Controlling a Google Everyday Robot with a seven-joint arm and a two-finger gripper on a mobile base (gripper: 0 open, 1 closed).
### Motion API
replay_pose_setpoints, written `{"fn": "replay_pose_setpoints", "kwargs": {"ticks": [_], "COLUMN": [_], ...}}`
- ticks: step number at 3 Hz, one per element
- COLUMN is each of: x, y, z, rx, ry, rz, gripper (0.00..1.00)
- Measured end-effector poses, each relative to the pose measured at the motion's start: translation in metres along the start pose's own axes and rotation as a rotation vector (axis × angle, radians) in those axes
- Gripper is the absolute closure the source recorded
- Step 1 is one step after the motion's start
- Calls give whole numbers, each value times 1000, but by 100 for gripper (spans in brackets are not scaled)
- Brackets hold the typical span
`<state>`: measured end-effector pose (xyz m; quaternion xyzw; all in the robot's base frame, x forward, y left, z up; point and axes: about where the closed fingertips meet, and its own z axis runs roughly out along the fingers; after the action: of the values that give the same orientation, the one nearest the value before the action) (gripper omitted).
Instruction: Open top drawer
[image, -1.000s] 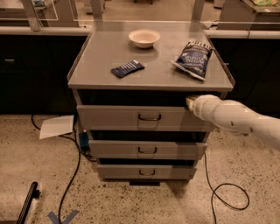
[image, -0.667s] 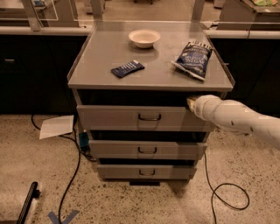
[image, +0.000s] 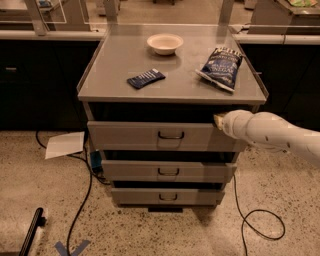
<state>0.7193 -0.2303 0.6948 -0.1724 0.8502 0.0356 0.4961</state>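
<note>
Nothing had moved: pincer (image: 218, 120) stayed at top drawer's (image: 131, 136) upper right corner, right of handle (image: 171, 135); whether it was open or closed could not be told.

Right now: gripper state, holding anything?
Gripper: whether it is open or closed, or holds anything, cannot be told. It is at the upper right corner of the top drawer, well right of the handle.

Grey three-drawer cabinet (image: 115, 60) at frame centre. Gripper (image: 218, 120) on white arm (image: 272, 132), reaching in from 3 o'clock, at upper right corner of top drawer (image: 125, 136), roughly 2 o'clock from dark loop handle (image: 171, 135). On top: white bowl (image: 165, 43); blue snack bag (image: 220, 67) at its 4 o'clock, dark packet (image: 145, 78) at 7. Paper sheet (image: 65, 144) on floor, 9 o'clock.
</note>
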Motion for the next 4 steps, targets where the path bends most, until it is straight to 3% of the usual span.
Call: {"fn": "replay_pose_setpoints", "kwargs": {"ticks": [1, 2, 3, 4], "x": [8, 31, 31, 50], "y": [2, -11, -12, -1], "z": [-7, -40, -43, -63], "rx": [-15, -34, -37, -105], "ry": [43, 104, 109, 147], "rz": [-9, -15, -15, 0], "gripper": [100, 100, 100, 100]}}
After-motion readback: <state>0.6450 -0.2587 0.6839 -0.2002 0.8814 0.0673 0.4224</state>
